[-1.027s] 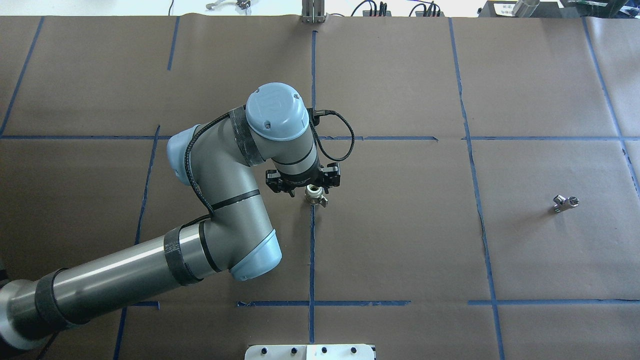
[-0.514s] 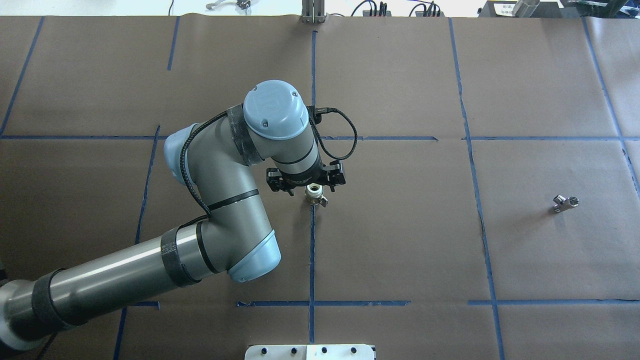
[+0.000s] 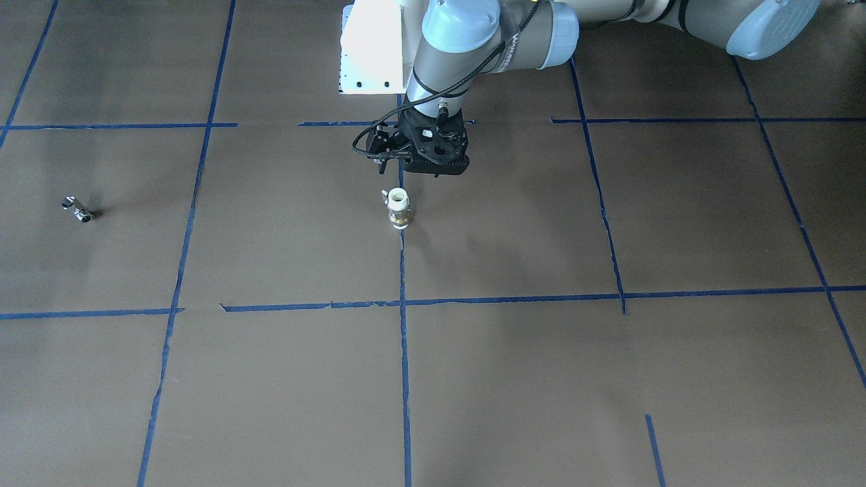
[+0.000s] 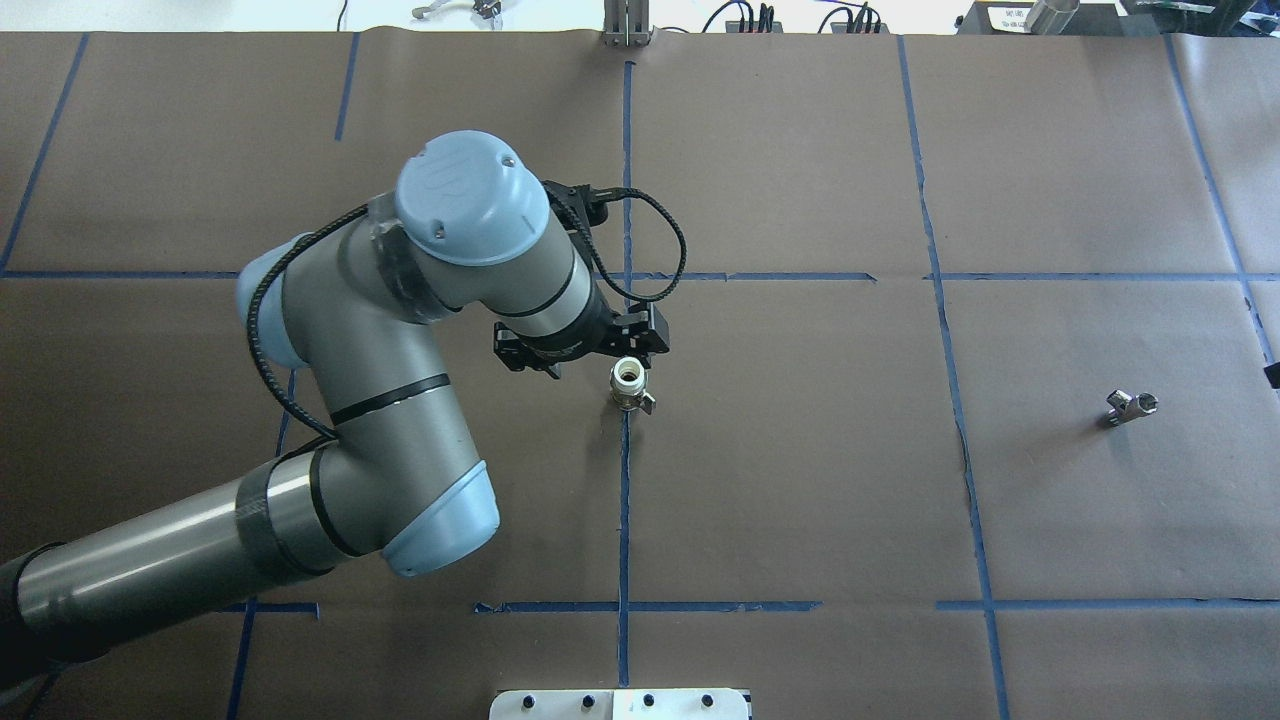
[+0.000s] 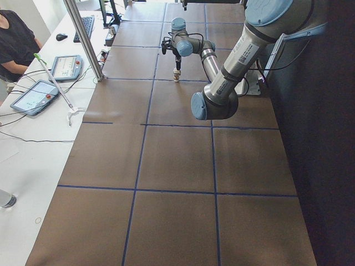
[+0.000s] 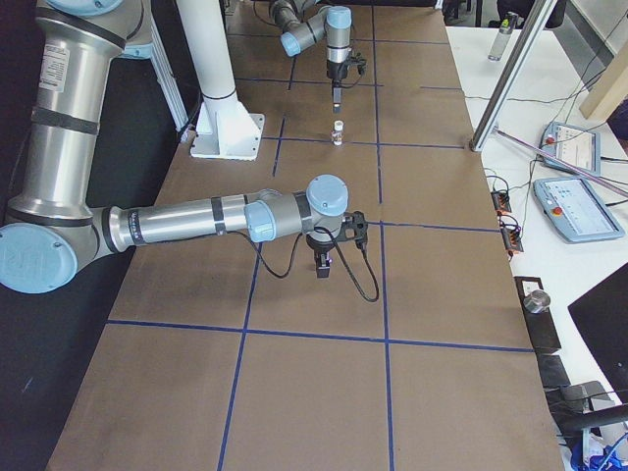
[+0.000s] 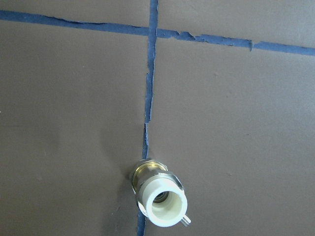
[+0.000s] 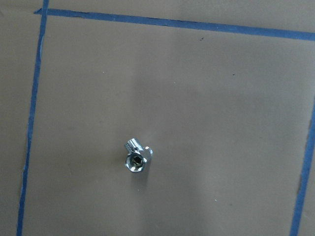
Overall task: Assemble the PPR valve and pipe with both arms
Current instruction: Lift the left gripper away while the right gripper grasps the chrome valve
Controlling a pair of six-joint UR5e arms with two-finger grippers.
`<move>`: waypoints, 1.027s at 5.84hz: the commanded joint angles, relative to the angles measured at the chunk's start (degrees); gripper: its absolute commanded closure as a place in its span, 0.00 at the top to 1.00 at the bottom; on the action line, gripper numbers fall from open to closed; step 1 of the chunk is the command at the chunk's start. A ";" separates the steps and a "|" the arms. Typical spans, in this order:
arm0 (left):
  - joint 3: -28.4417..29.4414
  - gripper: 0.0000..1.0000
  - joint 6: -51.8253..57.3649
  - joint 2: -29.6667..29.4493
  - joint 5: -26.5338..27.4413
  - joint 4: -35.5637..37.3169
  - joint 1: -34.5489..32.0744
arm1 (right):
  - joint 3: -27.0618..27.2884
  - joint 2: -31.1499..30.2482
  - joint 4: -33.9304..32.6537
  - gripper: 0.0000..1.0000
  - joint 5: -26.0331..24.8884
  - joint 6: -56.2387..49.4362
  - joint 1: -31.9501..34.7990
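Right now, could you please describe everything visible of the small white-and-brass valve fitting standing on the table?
The stubby valve fitting stands upright on the brown paper-covered table, on a blue tape line. It has white plastic ends, the top one open and hollow, a brass-coloured middle band, and a small metal handle jutting sideways. Only the table touches it.

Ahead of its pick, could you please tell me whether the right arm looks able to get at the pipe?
Probably yes. The pipe lies alone on bare paper, in plain view under the right wrist camera, with nothing around it. The valve and the left arm are far off at mid-table.
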 commanded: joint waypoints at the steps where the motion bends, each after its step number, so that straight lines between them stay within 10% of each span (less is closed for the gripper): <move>1: -6.80 0.96 0.21 7.02 -0.10 -0.32 -1.75 | -0.52 -0.20 9.52 1.00 -8.62 13.81 -10.61; 6: -8.05 0.98 0.04 7.85 -0.02 -0.41 -2.46 | -7.55 1.11 17.53 0.92 -16.05 13.48 -18.65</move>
